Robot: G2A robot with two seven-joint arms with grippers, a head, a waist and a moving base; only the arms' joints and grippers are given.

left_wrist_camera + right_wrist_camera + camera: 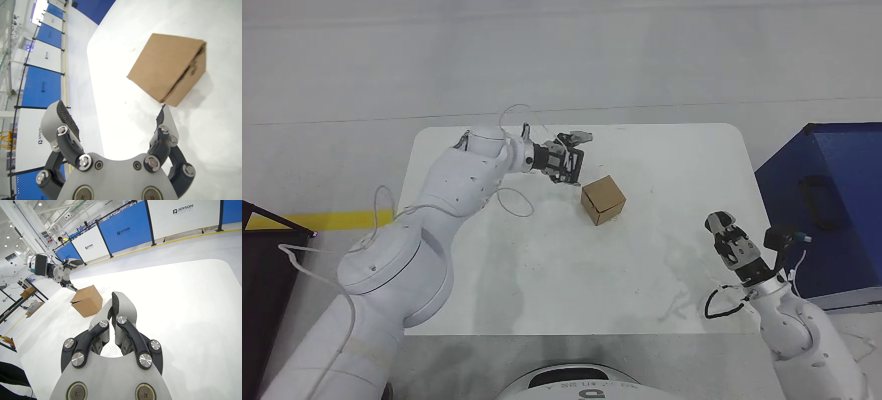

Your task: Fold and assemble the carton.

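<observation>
left gripper (111, 108) spread apart, empty, just beside the carton (166, 72); I judge it poised to press the gaping flap | right gripper (115, 298) pinched together, well away, leaving room | carton rests on the surface (542, 270)

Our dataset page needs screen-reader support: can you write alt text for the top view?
A small brown cardboard carton, folded into a cube, sits on a white table. The robot's left hand is open close beside the carton, while its right hand is shut near the table's right edge, well apart from the carton.
</observation>
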